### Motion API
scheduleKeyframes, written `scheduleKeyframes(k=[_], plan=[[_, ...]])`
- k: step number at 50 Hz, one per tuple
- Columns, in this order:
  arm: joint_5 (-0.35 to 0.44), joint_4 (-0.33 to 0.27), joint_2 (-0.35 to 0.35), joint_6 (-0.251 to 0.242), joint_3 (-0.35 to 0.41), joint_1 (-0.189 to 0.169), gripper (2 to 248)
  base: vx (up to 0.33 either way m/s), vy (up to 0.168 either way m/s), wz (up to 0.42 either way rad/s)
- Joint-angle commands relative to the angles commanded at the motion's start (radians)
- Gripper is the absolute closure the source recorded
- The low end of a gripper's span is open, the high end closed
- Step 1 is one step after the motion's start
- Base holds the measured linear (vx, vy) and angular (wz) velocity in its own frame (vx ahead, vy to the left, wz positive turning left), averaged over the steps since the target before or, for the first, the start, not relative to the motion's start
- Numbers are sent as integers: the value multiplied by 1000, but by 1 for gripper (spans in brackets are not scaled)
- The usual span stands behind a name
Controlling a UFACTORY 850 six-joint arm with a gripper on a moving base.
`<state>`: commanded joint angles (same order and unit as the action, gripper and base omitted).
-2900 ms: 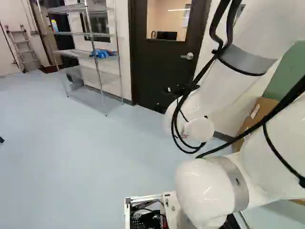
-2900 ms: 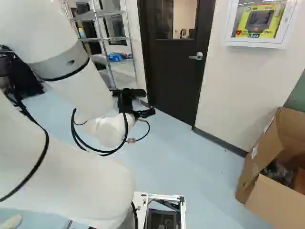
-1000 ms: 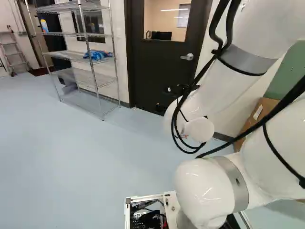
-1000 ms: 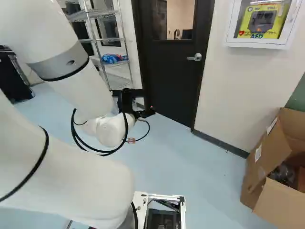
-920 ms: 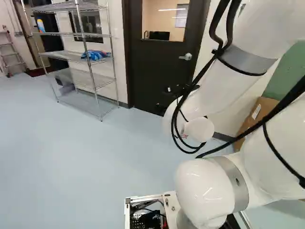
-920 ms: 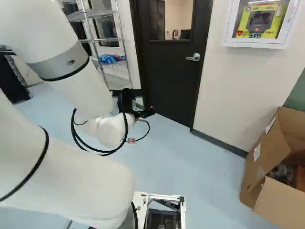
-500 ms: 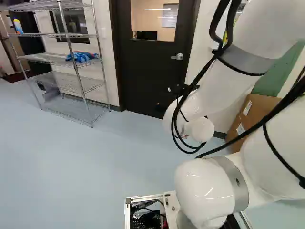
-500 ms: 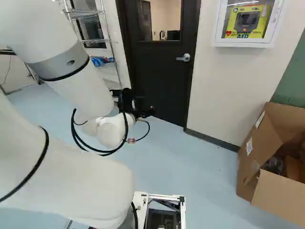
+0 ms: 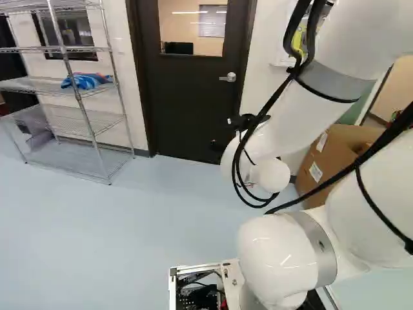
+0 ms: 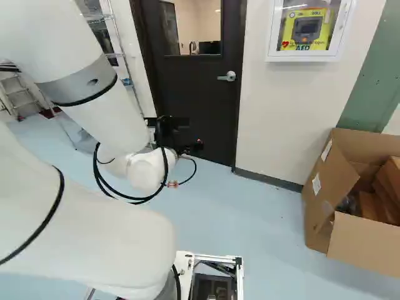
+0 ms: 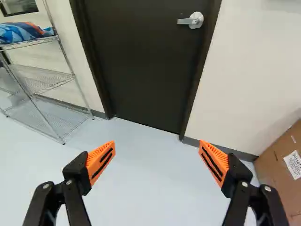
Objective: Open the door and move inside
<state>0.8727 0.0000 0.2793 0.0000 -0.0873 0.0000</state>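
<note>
The base (image 9: 230, 276) has turned; the door (image 11: 146, 70) stands ahead of widely spread, empty fingers (image 11: 214, 162).

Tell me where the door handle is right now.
In the left base view, the handle sits near the right edge of the door, lower than the window.

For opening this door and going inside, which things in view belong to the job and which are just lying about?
Part of the job:
- dark brown door with a window
- silver metal lever handle
- black gripper with orange pads

Just there:
- silver wire shelving
- blue patterned bundle on it
- open brown cardboard box
- white wall cabinet
</note>
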Motion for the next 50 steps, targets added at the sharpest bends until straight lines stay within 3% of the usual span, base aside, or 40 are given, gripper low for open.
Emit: scheduleKeyframes(k=[50], plan=[[0,0,0,0,0,0,3,73,93,-241]])
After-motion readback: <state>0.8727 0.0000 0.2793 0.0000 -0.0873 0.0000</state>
